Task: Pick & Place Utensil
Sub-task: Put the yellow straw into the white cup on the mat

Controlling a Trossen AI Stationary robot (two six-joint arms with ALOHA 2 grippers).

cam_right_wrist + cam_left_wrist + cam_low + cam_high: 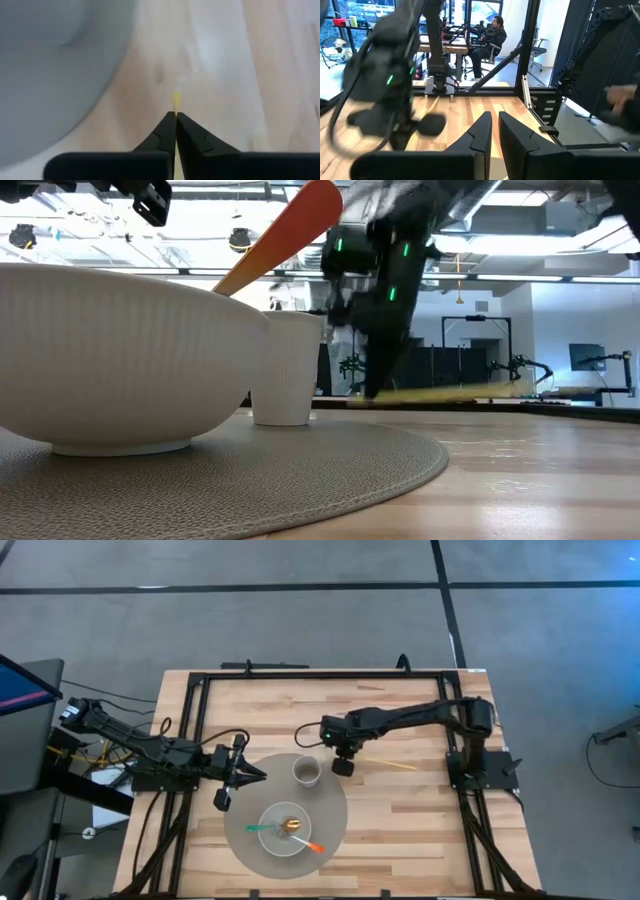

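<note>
A thin yellow stick (pixel 385 763) lies about level near the table's middle, to the right of the white cup (pixel 306 772). My right gripper (pixel 347 753) stands over the stick's left end and is shut on it. The cup and a white bowl (pixel 268 840) stand on a round grey mat (pixel 330 805). In the bowl lie a gold spoon (pixel 292 825) and a utensil with an orange handle (pixel 313 847) that leans on the rim. My left gripper (pixel 258 777) waits, shut, over the mat's left edge. My right gripper pinches the yellow stick near its left end (pixel 176 100) between its two fingers, coming from above and pointing down. A short yellow tip shows past the fingertips. The rest of the stick (pixel 450 392) runs about level toward the table's right; whether it rests on the wood I cannot tell.
A black frame (pixel 300 673) borders the table's left, far and right sides. Bare wood (pixel 400 820) lies to the right of the mat. In the low view the bowl (pixel 110 360) and cup (pixel 285 370) stand close to the camera. A person sits in the room beyond (pixel 492 35).
</note>
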